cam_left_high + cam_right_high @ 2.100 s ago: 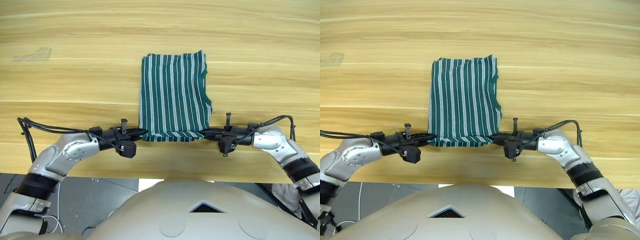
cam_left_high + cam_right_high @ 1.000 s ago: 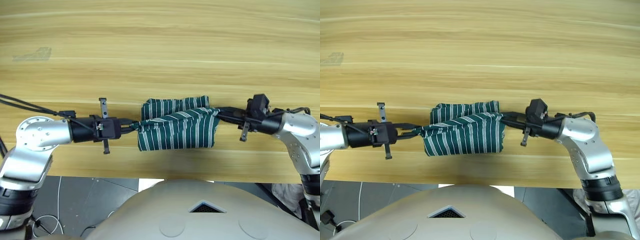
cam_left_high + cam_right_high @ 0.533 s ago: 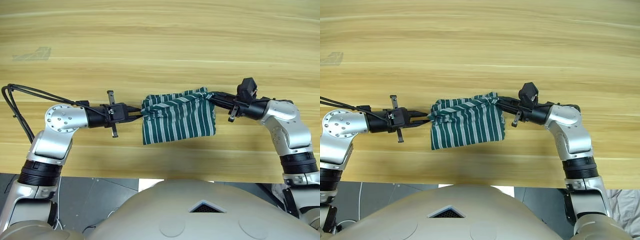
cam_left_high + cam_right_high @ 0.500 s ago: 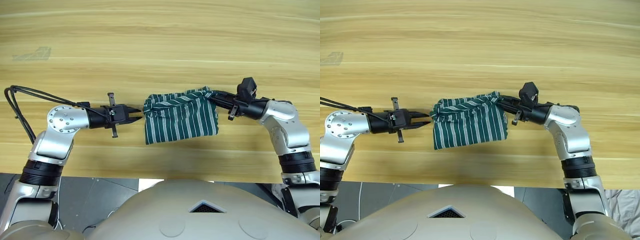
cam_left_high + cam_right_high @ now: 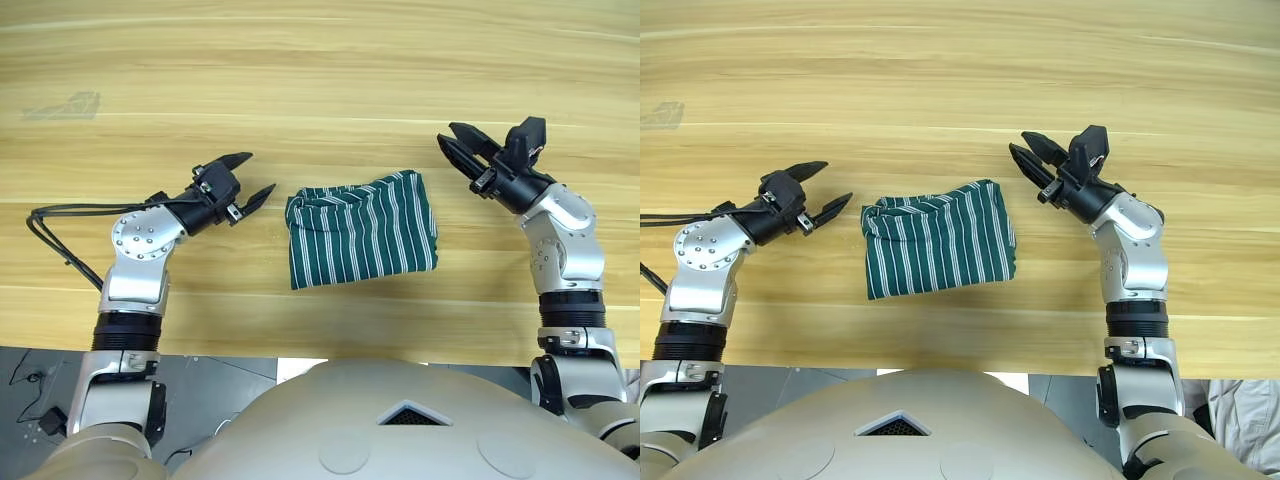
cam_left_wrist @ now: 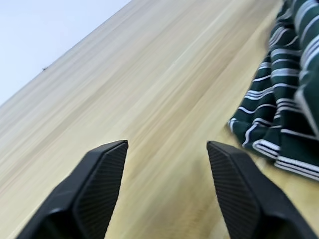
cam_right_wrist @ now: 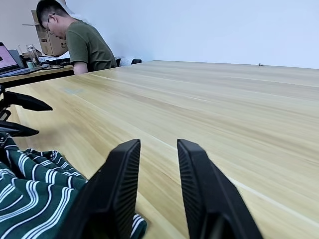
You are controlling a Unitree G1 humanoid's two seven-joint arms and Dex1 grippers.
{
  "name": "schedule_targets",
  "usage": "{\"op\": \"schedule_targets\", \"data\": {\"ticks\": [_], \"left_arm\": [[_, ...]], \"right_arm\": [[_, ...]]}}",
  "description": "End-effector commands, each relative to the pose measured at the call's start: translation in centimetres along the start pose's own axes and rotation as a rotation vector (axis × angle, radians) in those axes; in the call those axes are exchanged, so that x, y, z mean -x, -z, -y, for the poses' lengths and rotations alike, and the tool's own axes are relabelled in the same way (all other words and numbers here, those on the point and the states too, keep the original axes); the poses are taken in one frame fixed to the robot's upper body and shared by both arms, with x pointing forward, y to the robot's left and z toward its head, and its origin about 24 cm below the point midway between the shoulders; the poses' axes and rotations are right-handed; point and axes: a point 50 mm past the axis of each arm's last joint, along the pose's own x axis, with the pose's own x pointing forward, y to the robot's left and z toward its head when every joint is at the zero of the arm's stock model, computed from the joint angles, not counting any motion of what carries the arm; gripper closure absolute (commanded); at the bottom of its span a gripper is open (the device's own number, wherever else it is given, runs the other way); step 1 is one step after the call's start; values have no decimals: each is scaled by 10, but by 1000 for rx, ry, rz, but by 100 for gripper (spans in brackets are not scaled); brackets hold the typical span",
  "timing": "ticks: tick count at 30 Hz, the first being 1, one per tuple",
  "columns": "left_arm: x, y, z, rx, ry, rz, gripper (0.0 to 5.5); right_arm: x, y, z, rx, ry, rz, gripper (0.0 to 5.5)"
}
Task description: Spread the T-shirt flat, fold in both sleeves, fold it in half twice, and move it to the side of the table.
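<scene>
Jaws spread wide and empty on left gripper [image 5: 258,172], part open and empty on right gripper [image 5: 447,135]. Between them, folded green striped T-shirt [image 5: 362,230] flat on wooden table [image 5: 300,80], long axis 9-to-3: 4 o'clock of left jaws, 8 o'clock of right. Left seemingly marginally nearer.
</scene>
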Motion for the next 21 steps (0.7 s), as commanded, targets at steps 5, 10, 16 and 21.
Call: {"op": "schedule_targets", "data": {"ticks": [5,10,16,21], "left_arm": [[19,-49,-64,118,-663,390,221],[15,-48,-56,139,-739,392,221],[8,-45,-50,174,-731,383,221],[5,-38,-45,197,-721,361,221]], "right_arm": [[-20,-18,-35,184,-311,34,415],[-44,-5,-67,339,-546,-63,415],[-66,7,-88,455,-642,-81,415],[-76,10,-94,471,-677,-81,415]]}}
